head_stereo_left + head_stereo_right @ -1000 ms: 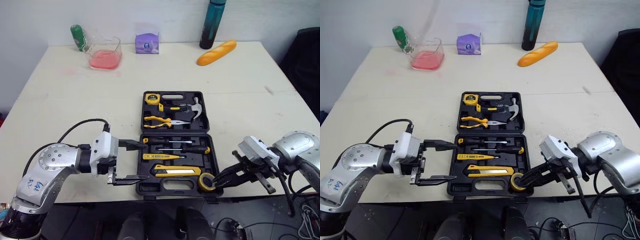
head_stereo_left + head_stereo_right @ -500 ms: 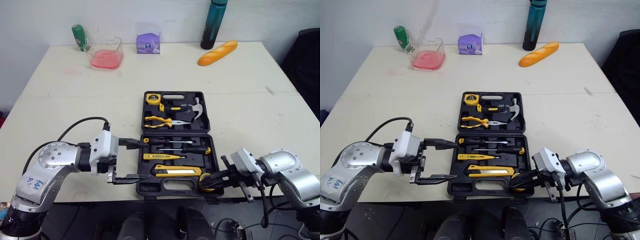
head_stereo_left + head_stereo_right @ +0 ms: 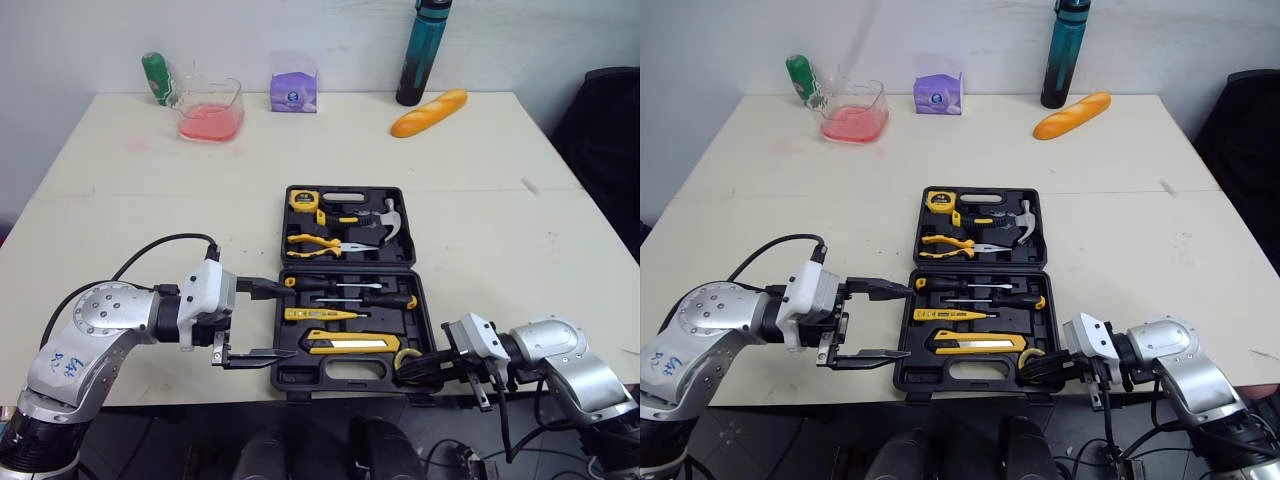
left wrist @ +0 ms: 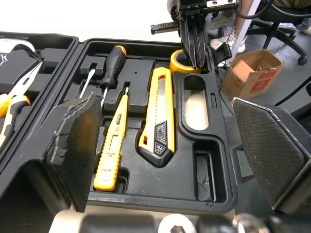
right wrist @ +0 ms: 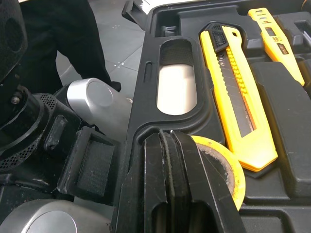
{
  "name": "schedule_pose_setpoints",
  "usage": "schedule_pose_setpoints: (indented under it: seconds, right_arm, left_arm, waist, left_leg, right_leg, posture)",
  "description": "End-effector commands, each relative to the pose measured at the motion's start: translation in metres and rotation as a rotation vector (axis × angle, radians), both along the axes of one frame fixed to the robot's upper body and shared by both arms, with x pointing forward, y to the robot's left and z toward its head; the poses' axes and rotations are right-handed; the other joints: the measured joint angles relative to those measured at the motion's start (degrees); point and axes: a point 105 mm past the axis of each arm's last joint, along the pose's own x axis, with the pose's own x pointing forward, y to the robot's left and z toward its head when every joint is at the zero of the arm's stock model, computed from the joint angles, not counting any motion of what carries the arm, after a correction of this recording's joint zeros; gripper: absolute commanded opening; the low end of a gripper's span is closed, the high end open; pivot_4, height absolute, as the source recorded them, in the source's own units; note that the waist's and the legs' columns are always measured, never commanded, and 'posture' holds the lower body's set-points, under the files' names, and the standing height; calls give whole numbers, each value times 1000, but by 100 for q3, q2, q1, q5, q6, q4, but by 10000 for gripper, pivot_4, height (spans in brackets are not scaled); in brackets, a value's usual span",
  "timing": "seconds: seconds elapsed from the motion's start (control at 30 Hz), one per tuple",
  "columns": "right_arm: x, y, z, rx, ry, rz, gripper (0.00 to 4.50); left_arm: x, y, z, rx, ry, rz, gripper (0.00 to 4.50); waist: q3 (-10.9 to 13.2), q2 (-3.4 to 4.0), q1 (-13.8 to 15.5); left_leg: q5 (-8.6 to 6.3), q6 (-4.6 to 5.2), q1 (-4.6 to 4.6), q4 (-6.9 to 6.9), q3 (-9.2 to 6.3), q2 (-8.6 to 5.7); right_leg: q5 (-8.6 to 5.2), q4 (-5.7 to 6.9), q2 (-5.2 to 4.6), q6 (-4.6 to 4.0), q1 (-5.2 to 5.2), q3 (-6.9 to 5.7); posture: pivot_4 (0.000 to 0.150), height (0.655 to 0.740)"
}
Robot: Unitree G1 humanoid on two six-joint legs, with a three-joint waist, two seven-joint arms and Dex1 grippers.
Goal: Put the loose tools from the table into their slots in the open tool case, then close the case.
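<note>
Seating what seems the last tool, the right gripper (image 3: pixel 408 368) is pressing its shut fingers on the tape roll (image 5: pixel 221 165) in the tool case (image 3: pixel 350 263) corner, lower centre of frame, while the left gripper (image 3: pixel 258 320) is hovering spread and the case is lying open

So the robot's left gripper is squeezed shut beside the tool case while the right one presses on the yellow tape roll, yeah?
Not quite. The left gripper is open, with its two fingers spread wide apart beside the tool case; the left eye view shows this. The right gripper does press on the yellow tape roll.
</note>
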Motion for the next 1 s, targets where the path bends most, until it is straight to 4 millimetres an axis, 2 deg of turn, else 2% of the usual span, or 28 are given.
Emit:
schedule_pose_setpoints:
  seconds: [0.03, 0.13, 0.27, 0.33, 0.43, 0.53, 0.6, 0.7, 0.87, 0.93, 1.0]
  right_arm:
    - [-1, -5, -20, -76, 47, -39, 336]
    - [1, 0, -2, 1, 33, -47, 336]
    - [3, 1, 34, 98, 57, -104, 336]
    - [6, -3, 54, 125, 36, -150, 336]
    - [16, -19, 71, 115, -21, -255, 336]
    - [29, -32, 76, 112, -70, -353, 336]
    - [47, -52, 74, 73, -144, -460, 336]
    - [65, -75, 60, -10, -219, -543, 0]
    - [83, -83, 48, -20, -220, -611, 0]
    - [93, -81, 38, -70, -203, -643, 0]
    - [99, -70, 36, -70, -208, -613, 0]
  left_arm:
    - [-2, 3, 5, -2, -24, 15, 45000]
    - [0, 6, 6, -1, -28, 46, 45000]
    - [2, 14, 13, -54, -17, 101, 45000]
    - [8, 24, 16, -81, -20, 185, 45000]
    - [19, 48, 11, -80, -32, 343, 45000]
    - [23, 61, 6, -79, -34, 419, 45000]
    - [29, 73, 0, -81, -31, 490, 45000]
    - [40, 84, -12, -70, -28, 579, 36401]
    - [62, 86, -32, -64, -4, 681, 11706]
    - [73, 78, -39, -76, 15, 699, 1814]
    - [80, 66, -43, -88, 46, 690, 452]
  waist:
    - [0, 0, -4]
    - [0, 0, -3]
    - [13, 21, 7]
    - [23, 38, 6]
    - [28, 47, 11]
    - [28, 46, 13]
    - [28, 47, 9]
    - [28, 47, 24]
    - [28, 47, 4]
    - [28, 47, 1]
    - [28, 47, -1]
  left_leg:
    - [0, -1, 0, -2, 0, 1]
    - [0, -4, 1, -3, -2, 4]
    - [-1, -3, -9, -2, -4, 3]
    - [-2, -1, -11, -3, -5, 2]
    - [-2, -1, -12, -8, -5, 1]
    - [-2, -1, -12, -8, -6, 1]
    - [-3, 1, -12, -8, -3, 0]
    - [-5, 4, -12, -7, 1, -6]
    - [-3, 3, -17, -10, 10, -4]
    - [-2, 5, -14, -9, 16, -5]
    - [-1, 5, -13, -7, 19, -4]
  right_leg:
    - [-1, 0, 0, -2, 0, 0]
    - [-3, 1, 1, -6, -1, -2]
    - [-3, 3, -6, -6, -9, -2]
    - [-3, 3, -9, -6, -12, -2]
    - [-3, -1, -9, -6, -13, -4]
    - [-4, -1, -7, -6, -13, -6]
    - [-4, 0, -7, -6, -14, -4]
    - [-3, 2, -9, -6, -16, -3]
    - [-3, 4, -3, -5, -24, -7]
    - [-1, 10, -3, -2, -25, -10]
    - [0, 13, -3, -1, -26, -11]
  posture:
    - [1500, 7349]
    - [1500, 7349]
    - [1500, 7349]
    - [1500, 7349]
    - [1500, 7349]
    - [1500, 7349]
    - [1500, 7349]
    - [1500, 7349]
    - [1500, 7349]
    - [1500, 7349]
    - [1500, 7349]
